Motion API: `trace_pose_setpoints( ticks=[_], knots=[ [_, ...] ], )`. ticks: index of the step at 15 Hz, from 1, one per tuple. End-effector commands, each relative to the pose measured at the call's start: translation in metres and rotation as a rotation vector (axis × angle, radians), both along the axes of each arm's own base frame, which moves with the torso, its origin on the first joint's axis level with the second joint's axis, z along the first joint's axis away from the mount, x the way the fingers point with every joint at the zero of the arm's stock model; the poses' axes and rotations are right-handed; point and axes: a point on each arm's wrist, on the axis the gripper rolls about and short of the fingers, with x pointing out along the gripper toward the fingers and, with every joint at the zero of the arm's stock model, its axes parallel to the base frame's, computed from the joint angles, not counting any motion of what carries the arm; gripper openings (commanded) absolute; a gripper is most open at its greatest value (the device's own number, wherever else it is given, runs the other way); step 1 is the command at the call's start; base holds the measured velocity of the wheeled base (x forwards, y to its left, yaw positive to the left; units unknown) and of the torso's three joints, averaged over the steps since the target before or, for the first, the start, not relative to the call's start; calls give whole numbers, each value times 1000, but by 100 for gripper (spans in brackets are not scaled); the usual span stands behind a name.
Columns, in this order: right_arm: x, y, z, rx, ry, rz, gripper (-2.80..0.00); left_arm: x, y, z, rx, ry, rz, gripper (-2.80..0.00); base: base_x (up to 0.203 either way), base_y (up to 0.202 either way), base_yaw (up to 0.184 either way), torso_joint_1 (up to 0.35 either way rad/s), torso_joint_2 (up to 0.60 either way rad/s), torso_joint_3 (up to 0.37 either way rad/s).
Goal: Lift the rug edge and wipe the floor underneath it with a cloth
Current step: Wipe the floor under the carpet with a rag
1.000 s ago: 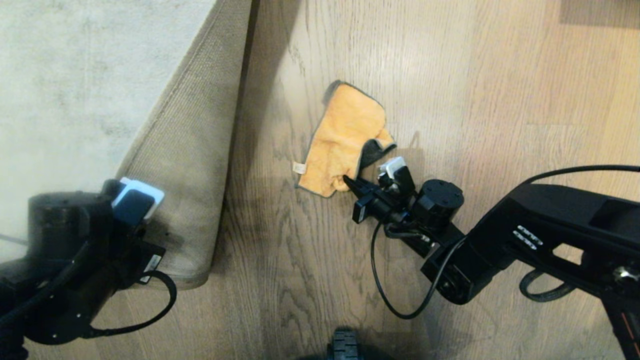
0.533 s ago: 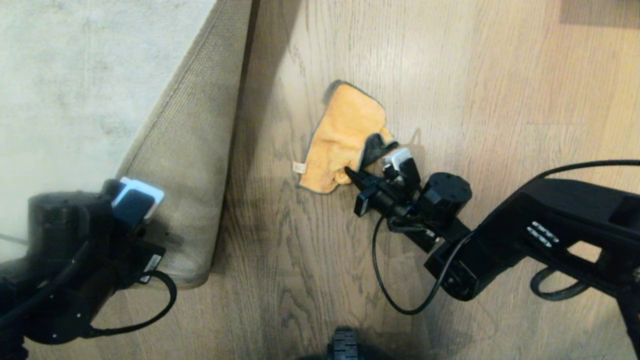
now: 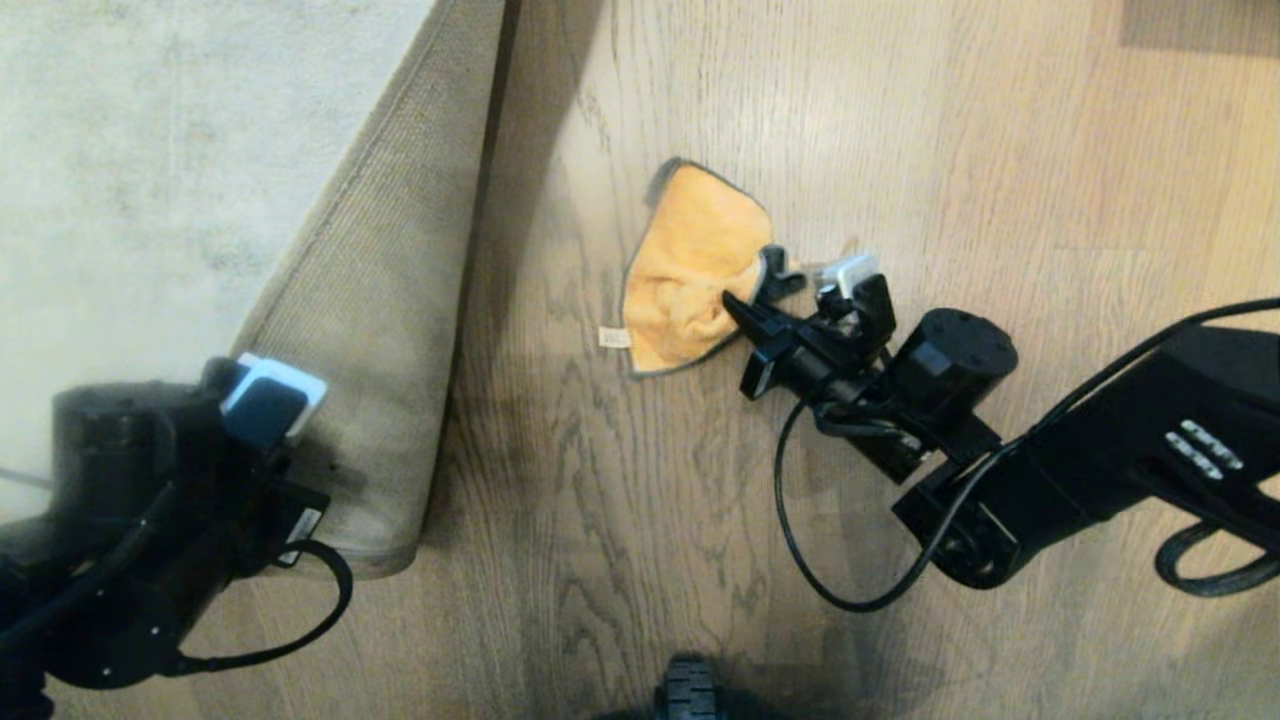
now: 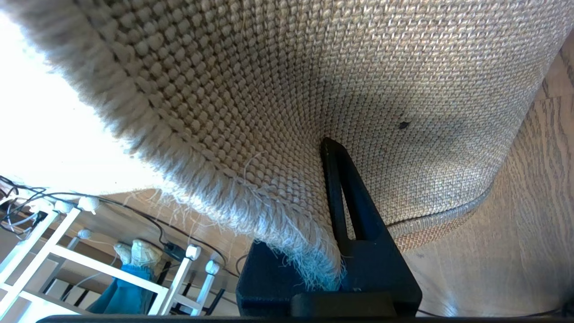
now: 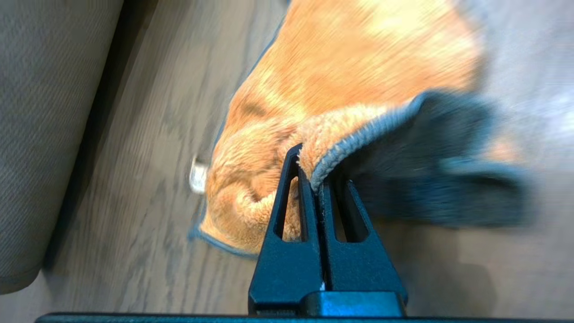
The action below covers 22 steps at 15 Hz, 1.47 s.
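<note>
At centre of the head view, the cloth (image 3: 690, 275) lies bunched on the floor (image 3: 620, 520), mustard-orange face up, one corner folded back to show the dark grey reverse; its small white tag (image 3: 612, 337) sticks out at the 9 o'clock side. The right end effector (image 3: 745, 312) reaches in from 4 o'clock and is clenched on the cloth's trimmed margin, as the right wrist view confirms (image 5: 316, 175), fingers pressed together with the pile caught between them. Well apart, at 9 o'clock from the cloth, the rug edge (image 3: 400, 300) is raised and folded back, tan woven-mesh backing exposed, pale grey pile beyond. The left end effector (image 4: 329, 215), low at 8 o'clock in the head view, is clenched on that fringed margin, one finger (image 4: 341, 188) flat against the backing. Bare planks lie between rug and cloth.
</note>
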Motion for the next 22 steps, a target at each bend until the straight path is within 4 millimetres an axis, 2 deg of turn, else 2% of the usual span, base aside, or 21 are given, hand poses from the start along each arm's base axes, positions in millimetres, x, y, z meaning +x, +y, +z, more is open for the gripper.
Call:
trace_pose_setpoints(
  ticks=[1, 8, 14, 22],
  knots=[
    [-12, -14, 22, 33, -60, -14, -280, 0, 0, 1, 2, -5, 1, -280, 0, 0, 0, 0, 0, 0],
    [-47, -69, 56, 51, -100, -111, -280, 1, 0, 3, 3, -12, 4, -280, 0, 0, 0, 0, 0, 0],
    [-71, -130, 59, 35, -87, -280, -280, -1, 0, 5, 1, -24, 1, -280, 0, 0, 0, 0, 0, 0],
    [-137, -173, 48, 26, -38, -397, -280, -4, 0, 8, -3, -38, -1, -280, 0, 0, 0, 0, 0, 0]
  ],
)
